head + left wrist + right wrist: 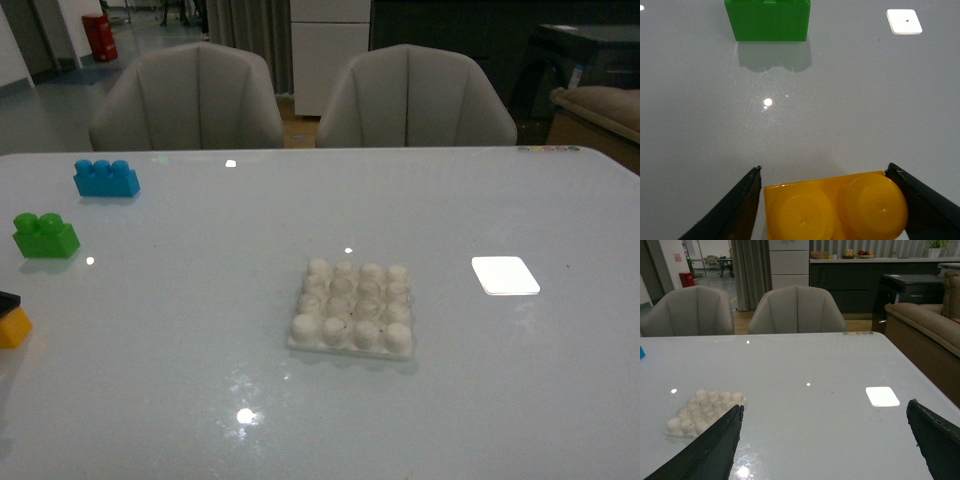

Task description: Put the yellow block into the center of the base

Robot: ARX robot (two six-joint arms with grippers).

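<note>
The yellow block (835, 207) lies on the table between the open jaws of my left gripper (824, 172), studs up. One finger is close to its right end, the other stands a small gap off its left end. In the front view the block (13, 327) shows at the far left edge with a black fingertip (8, 299) over it. The white studded base (353, 306) sits mid-table; it also shows in the right wrist view (702, 409). My right gripper (825, 412) is open and empty above the table, right of the base.
A green brick (45, 236) and a blue brick (106, 178) lie at the far left; the green one (768, 20) is just beyond the left gripper. A bright white patch (505, 275) lies right of the base. Two chairs (190, 100) stand behind the table.
</note>
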